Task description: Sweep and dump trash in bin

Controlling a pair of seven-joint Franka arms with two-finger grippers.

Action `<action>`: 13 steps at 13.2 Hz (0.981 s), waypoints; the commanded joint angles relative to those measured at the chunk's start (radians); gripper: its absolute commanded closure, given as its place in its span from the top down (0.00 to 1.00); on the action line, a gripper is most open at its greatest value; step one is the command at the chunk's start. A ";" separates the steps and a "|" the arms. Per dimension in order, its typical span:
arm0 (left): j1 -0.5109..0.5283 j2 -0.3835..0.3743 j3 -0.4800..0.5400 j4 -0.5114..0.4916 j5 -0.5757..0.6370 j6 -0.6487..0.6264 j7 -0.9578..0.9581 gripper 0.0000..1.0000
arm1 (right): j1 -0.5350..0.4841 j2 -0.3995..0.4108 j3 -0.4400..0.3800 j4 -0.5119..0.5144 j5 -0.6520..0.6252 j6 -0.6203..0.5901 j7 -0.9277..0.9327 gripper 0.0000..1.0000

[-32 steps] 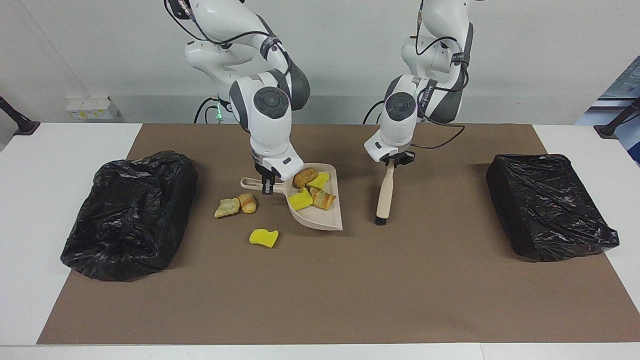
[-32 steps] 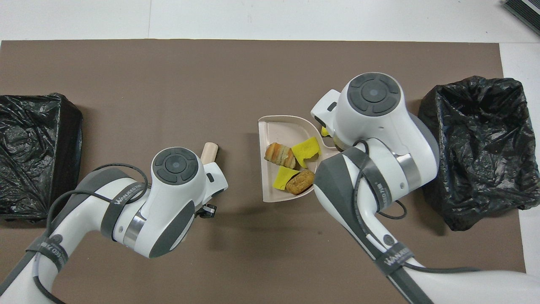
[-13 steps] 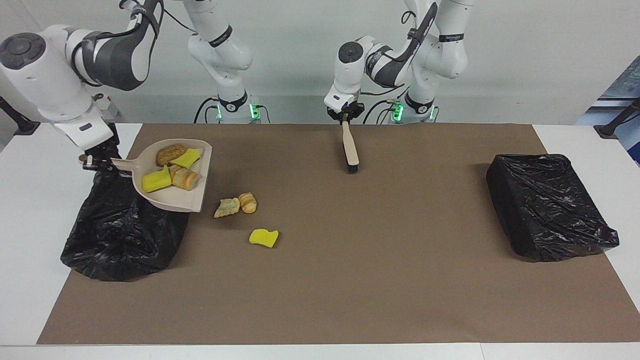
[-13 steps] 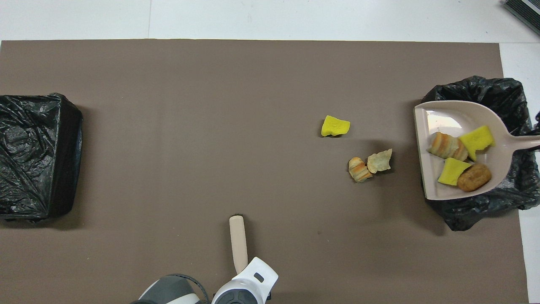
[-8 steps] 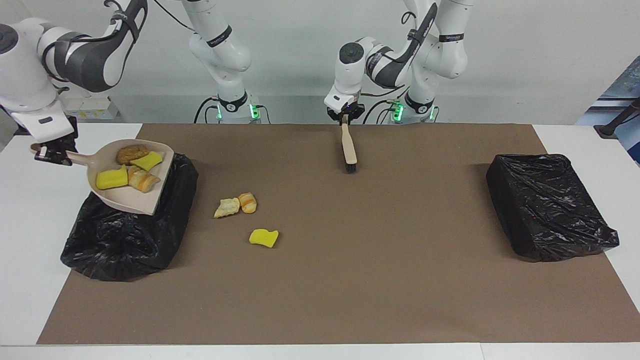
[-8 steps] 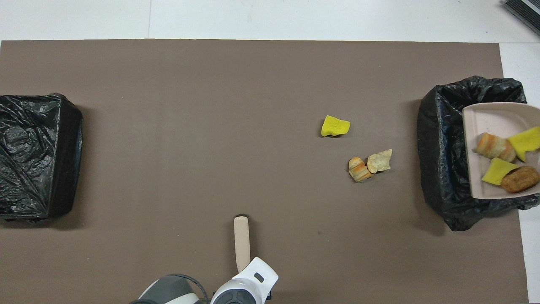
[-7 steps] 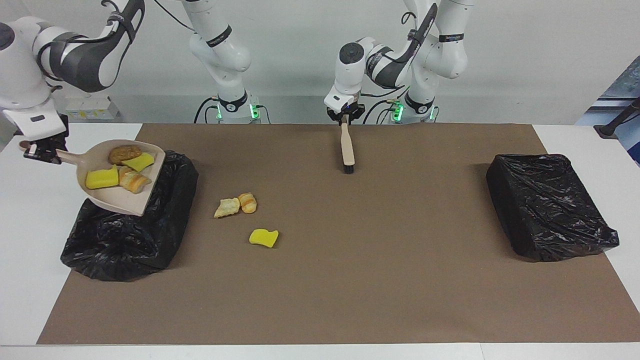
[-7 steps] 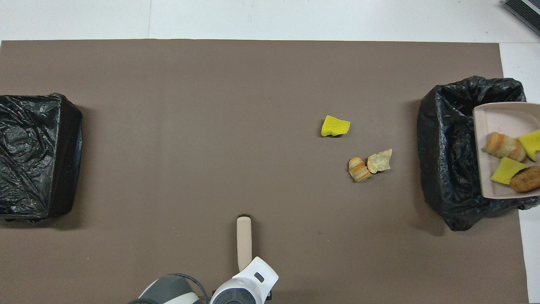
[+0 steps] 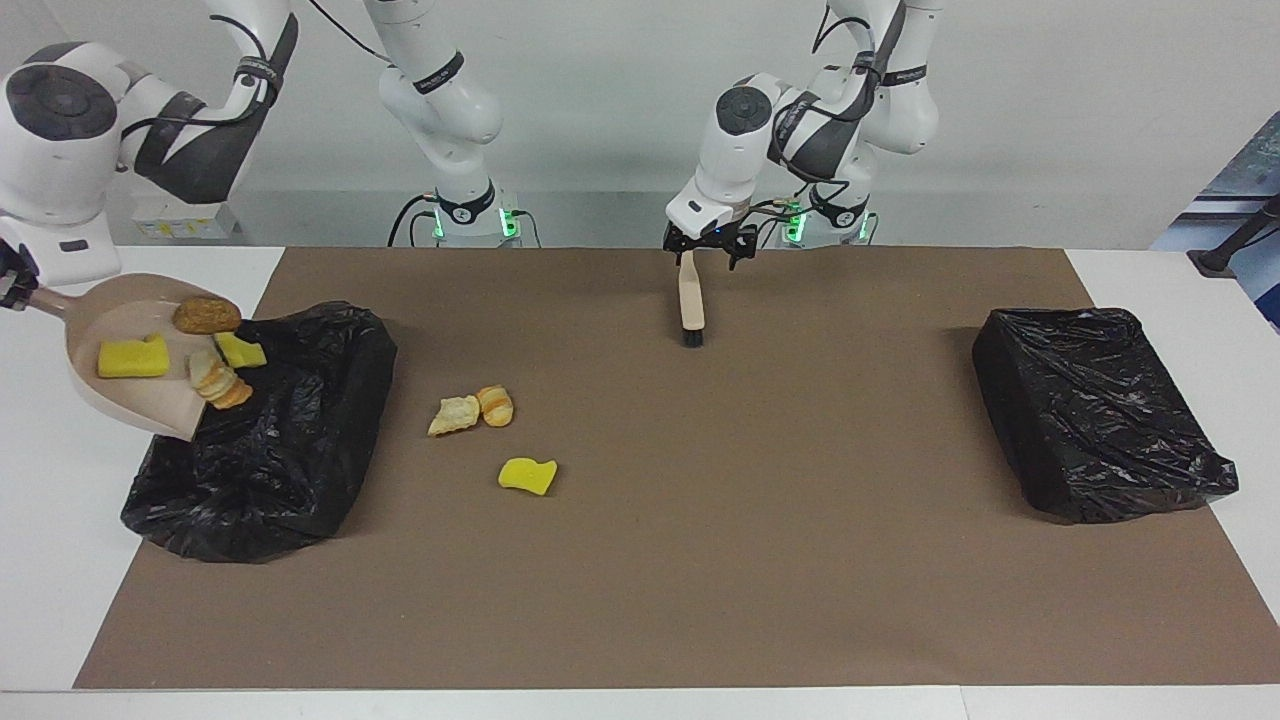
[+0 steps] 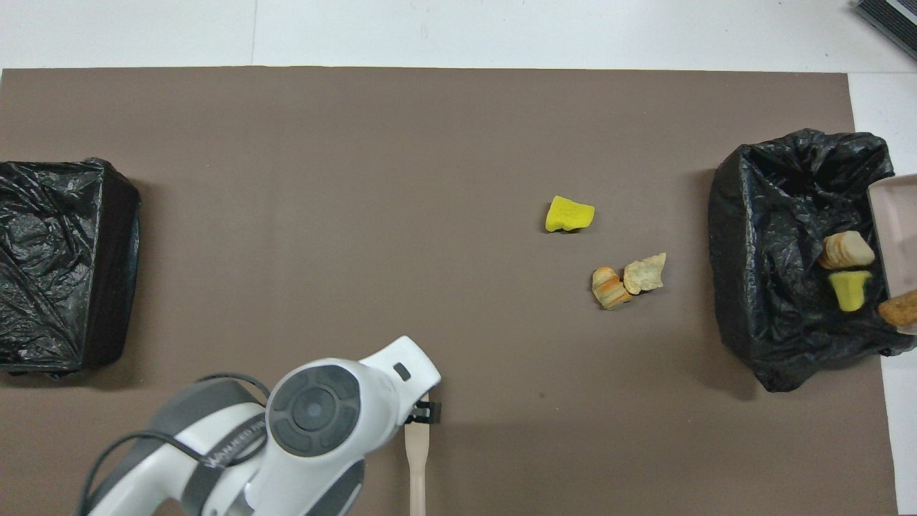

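Observation:
My right gripper (image 9: 10, 288) is shut on the handle of the beige dustpan (image 9: 115, 385) and holds it tipped over the black-bagged bin (image 9: 270, 450) at the right arm's end. A croissant piece (image 9: 220, 382) and a yellow chunk (image 9: 241, 351) slide off its lip; a brown bread piece (image 9: 206, 316) and a yellow chunk (image 9: 132, 358) are still on it. On the mat lie two bread pieces (image 9: 472, 409) and a yellow chunk (image 9: 527, 476), beside the bin. My left gripper (image 9: 688, 250) is open above the brush (image 9: 690, 300), which lies at the mat's edge nearest the robots.
A second black-bagged bin (image 9: 1100, 420) stands at the left arm's end of the brown mat (image 9: 760, 520). White table (image 9: 60, 560) borders the mat at both ends.
The right arm carried the loaded dustpan from mid-mat over the bin and tipped it; scraps now slide off. The left arm drew back toward the robots, then turned its wrist.

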 commanded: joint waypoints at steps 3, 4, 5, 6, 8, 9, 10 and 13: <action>0.212 0.081 -0.007 0.338 0.106 -0.244 0.211 1.00 | 0.007 -0.066 0.003 -0.082 -0.134 0.018 0.038 0.00; 0.261 0.102 -0.007 0.410 0.111 -0.297 0.247 1.00 | 0.007 -0.068 0.003 -0.074 -0.152 0.021 0.038 0.00; 0.302 0.115 -0.007 0.465 0.111 -0.332 0.276 1.00 | 0.011 -0.071 0.003 -0.071 -0.162 0.018 0.034 0.00; 0.334 0.121 -0.007 0.511 0.114 -0.363 0.314 1.00 | 0.013 -0.083 0.006 -0.069 -0.168 0.018 0.034 0.00; 0.399 0.118 -0.002 0.602 0.132 -0.409 0.331 1.00 | 0.025 -0.099 0.013 -0.069 -0.168 0.012 0.032 0.00; 0.437 0.116 -0.001 0.636 0.134 -0.456 0.369 1.00 | 0.027 -0.106 0.014 -0.062 -0.157 0.007 0.028 0.00; 0.459 0.116 0.002 0.685 0.132 -0.496 0.446 1.00 | 0.043 -0.106 0.022 -0.059 -0.150 0.005 0.028 0.00; 0.513 0.147 0.004 0.817 0.131 -0.587 0.565 1.00 | 0.097 -0.106 0.023 -0.059 -0.026 -0.022 0.029 0.00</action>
